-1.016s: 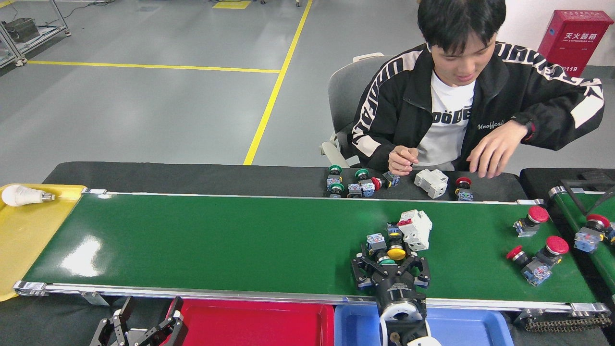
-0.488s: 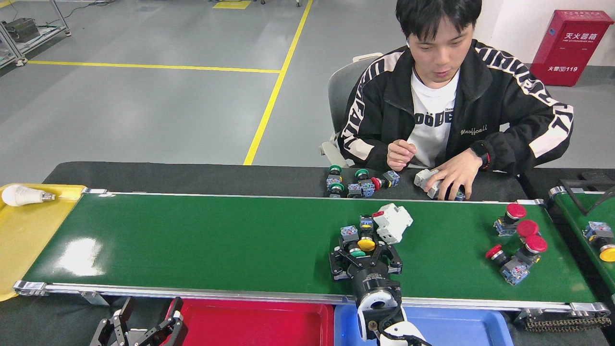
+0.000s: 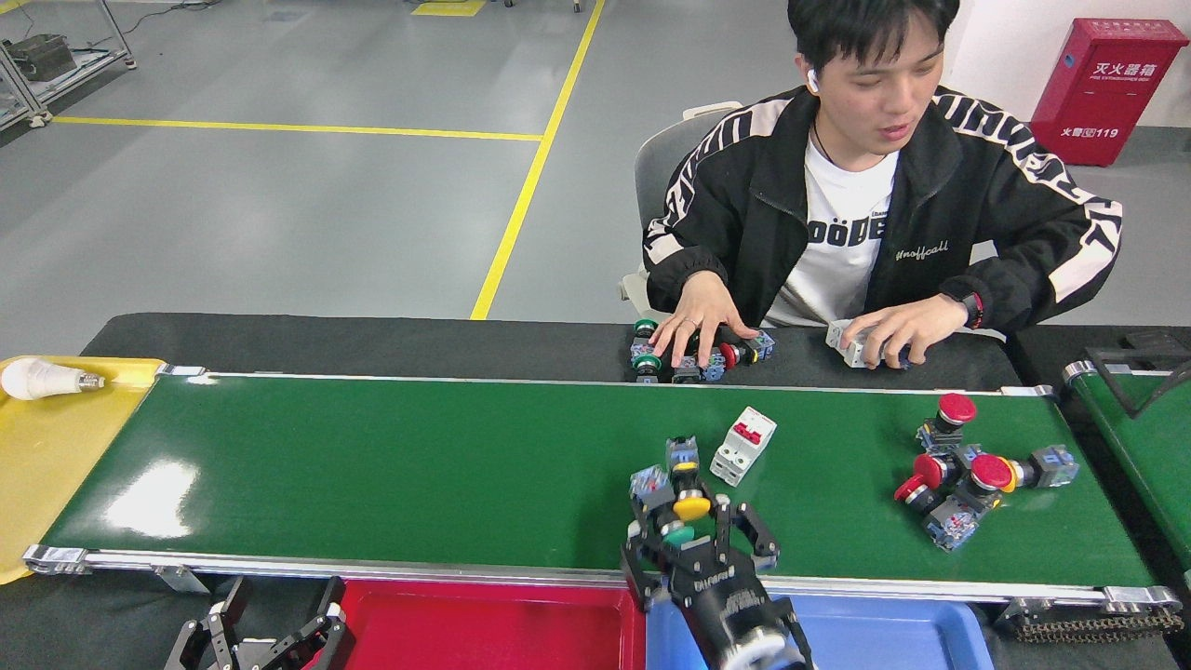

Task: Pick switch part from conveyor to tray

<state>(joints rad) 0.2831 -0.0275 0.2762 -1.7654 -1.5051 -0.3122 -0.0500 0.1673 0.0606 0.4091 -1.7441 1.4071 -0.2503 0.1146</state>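
Observation:
The conveyor (image 3: pixel 419 465) runs across the view as a wide green belt. At its near edge my right gripper (image 3: pixel 693 532) is shut on a green-capped switch part (image 3: pixel 678 536). A yellow-capped switch part (image 3: pixel 691 508) with blue-grey blocks lies right against it, between the fingers (image 3: pixel 747 528). A white breaker (image 3: pixel 742 445) rests just beyond them on the belt. Several red-capped switch parts (image 3: pixel 968 475) lie in a cluster at the belt's right end. Below the near rail are a red tray (image 3: pixel 484 623) and a blue tray (image 3: pixel 893 637). My left gripper (image 3: pixel 270 628) hangs open at the bottom left, away from the belt.
A person sits behind the conveyor with one hand (image 3: pixel 698 328) on a group of switch parts (image 3: pixel 735 354) on the black table and the other hand (image 3: pixel 898 330) on a white part. A yellow tray (image 3: pixel 46 465) at the left end holds a light bulb (image 3: pixel 42 379). A smaller green belt (image 3: pixel 1144 437) is at right.
My right gripper has pulled back toward the near rail and left, bringing the green- and yellow-capped parts along. The breaker and red-capped parts have drifted left. The person's hands moved onto the table parts.

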